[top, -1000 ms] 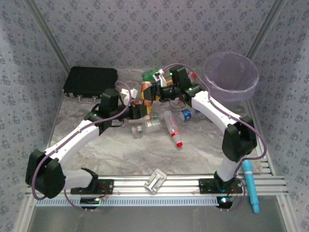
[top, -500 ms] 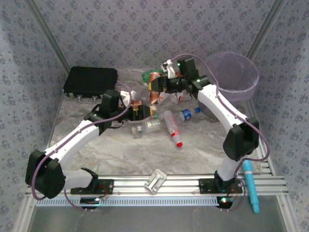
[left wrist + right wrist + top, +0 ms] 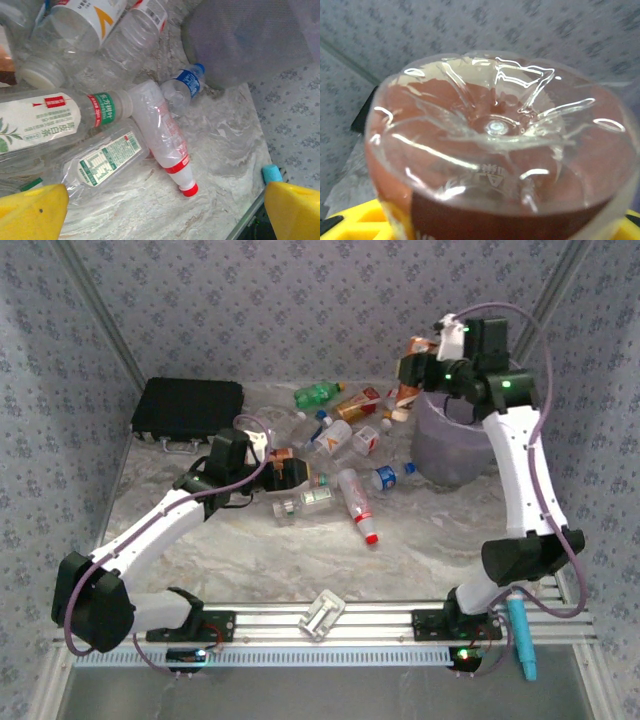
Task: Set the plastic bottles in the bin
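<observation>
Overhead, clamped the right gripper [image 3: 415, 368] on a brown bottle [image 3: 410, 348] raised at the bin's left edge, presumably for the drop; left the other plastic bottles [image 3: 335, 445] heaped beside the bin on the marbled table [image 3: 300, 560], between patterned walls. Left wrist: spread the left gripper [image 3: 160, 212] wide over that heap, seemingly choosing. Right wrist: pressed the bottle's ribbed base close against the lens.
</observation>
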Robot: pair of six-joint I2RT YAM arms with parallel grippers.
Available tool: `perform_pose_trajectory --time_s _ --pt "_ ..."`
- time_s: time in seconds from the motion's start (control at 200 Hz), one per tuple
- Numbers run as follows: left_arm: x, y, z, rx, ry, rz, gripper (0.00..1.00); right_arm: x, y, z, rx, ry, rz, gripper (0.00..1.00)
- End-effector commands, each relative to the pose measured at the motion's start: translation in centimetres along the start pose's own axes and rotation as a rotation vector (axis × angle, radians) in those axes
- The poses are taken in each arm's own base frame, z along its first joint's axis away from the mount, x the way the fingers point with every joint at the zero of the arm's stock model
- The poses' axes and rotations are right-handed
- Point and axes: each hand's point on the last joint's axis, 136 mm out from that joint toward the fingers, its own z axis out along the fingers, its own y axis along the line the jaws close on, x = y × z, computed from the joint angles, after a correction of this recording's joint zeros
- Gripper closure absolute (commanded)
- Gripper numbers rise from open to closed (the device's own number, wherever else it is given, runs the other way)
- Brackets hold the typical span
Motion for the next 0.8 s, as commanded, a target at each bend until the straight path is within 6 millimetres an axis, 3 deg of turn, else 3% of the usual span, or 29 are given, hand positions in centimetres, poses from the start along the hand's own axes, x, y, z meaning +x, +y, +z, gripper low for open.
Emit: perform_pose_trajectory --time_s 0.0,0.11,0.18,0.325,0.515,0.795 --pt "-0.4 0.0 -0.6 -0.018 -0.015 0.013 0.0 -1.1 -2.7 -2.8 0.1 -0.029 -0.001 0.49" --pt "-0.4 -0.1 -0.8 -0.013 -0.022 0.011 0.0 -2.2 -5.3 -4.0 0.171 -0.062 0.023 0.49" --pt "-0.4 -0.1 -1.0 -0.016 -0.024 0.013 0.0 -2.4 -8.0 -4.2 0.255 -0.059 0.04 0.49" --pt "-0.4 -0.2 -1.3 -0.014 -0.026 0.015 0.0 -1.6 -13.1 -3.7 0.413 0.018 0.061 0.49" --pt "-0.8 -1.3 -1.7 0.029 -0.051 0.02 0.0 -0.5 -16.2 -1.9 0.515 0.101 0.03 0.49" --pt "0.0 -0.8 -2.5 0.013 -0.051 0.025 0.0 4.0 -18.9 2.0 0.501 0.358 0.056 0.49"
